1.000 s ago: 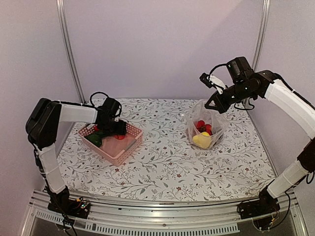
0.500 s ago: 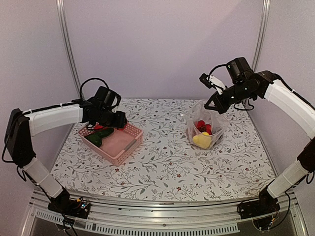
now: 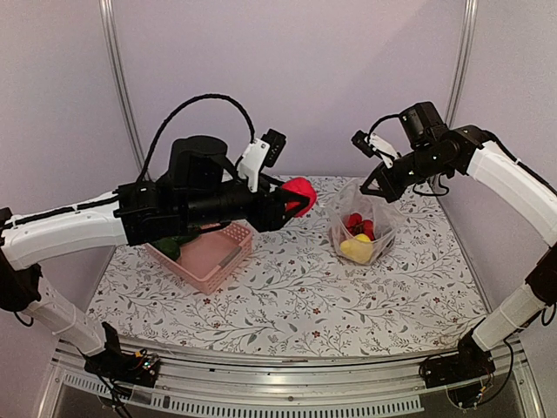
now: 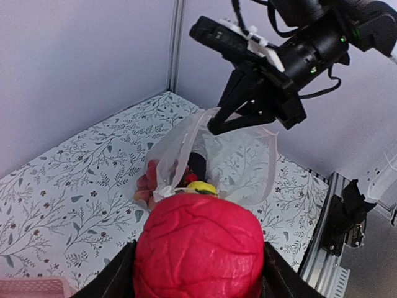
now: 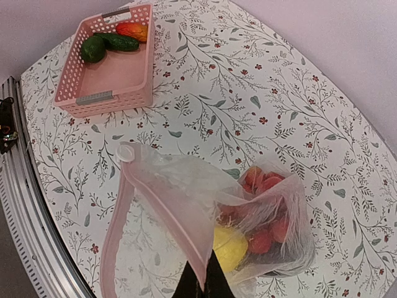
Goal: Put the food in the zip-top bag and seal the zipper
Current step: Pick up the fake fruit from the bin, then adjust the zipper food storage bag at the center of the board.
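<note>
My left gripper (image 3: pixel 291 198) is shut on a red wrinkled toy piece (image 3: pixel 300 193) and holds it in the air, left of the zip-top bag (image 3: pixel 370 209). In the left wrist view the red piece (image 4: pixel 198 248) fills the space between my fingers, with the bag (image 4: pixel 242 161) beyond it. My right gripper (image 3: pixel 376 185) is shut on the bag's mouth edge and holds it up and open. In the right wrist view the pinkish zipper (image 5: pixel 118 230) hangs loose. The bag (image 5: pixel 186 186) holds a yellow piece (image 5: pixel 232 245) and red balls (image 5: pixel 267 186).
The pink basket (image 3: pixel 209 261) stands at the left of the table. In the right wrist view the basket (image 5: pixel 115 77) holds two green pieces (image 5: pixel 93 48) and an orange-red piece (image 5: pixel 131 29). A metal rail runs along the near edge.
My left arm has lifted out of the basket with the red piece and swung right, towards the bag. The right arm and the bag have not moved.
</note>
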`<state>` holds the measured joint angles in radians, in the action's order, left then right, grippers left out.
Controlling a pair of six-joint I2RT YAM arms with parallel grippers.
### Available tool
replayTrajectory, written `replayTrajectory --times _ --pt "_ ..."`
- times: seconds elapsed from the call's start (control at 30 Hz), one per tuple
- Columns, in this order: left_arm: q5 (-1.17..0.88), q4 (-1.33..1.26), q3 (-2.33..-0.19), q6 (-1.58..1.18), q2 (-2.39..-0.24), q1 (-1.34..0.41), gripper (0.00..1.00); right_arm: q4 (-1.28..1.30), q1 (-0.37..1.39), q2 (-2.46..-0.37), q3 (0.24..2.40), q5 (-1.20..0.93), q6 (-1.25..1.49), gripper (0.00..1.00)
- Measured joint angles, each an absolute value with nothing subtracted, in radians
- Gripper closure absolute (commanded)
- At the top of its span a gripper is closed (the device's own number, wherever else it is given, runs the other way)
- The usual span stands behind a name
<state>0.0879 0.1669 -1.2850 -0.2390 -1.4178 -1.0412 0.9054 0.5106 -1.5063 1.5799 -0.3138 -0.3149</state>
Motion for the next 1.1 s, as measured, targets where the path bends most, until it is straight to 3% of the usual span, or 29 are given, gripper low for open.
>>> replayTrajectory --times 0.27,0.73,0.9,1.1 --pt "0.053 0.060 -1.335 -0.121 -1.491 -1.202 0.57 0.931 0.510 -1.506 1.599 -0.338 -0.316 1.00" --pt "0.157 0.055 -1.407 -0.094 -1.622 -1.219 0.59 0.977 0.518 -1.506 1.674 -0.493 -0.326 0.99" --pt "0.180 0.049 -1.422 -0.094 -1.657 -1.219 0.59 0.979 0.524 -1.507 1.661 -0.495 -0.332 0.70" --pt "0.220 0.048 -1.424 -0.093 -1.692 -1.219 0.60 1.000 0.526 -1.504 1.637 -0.442 -0.364 0.58"
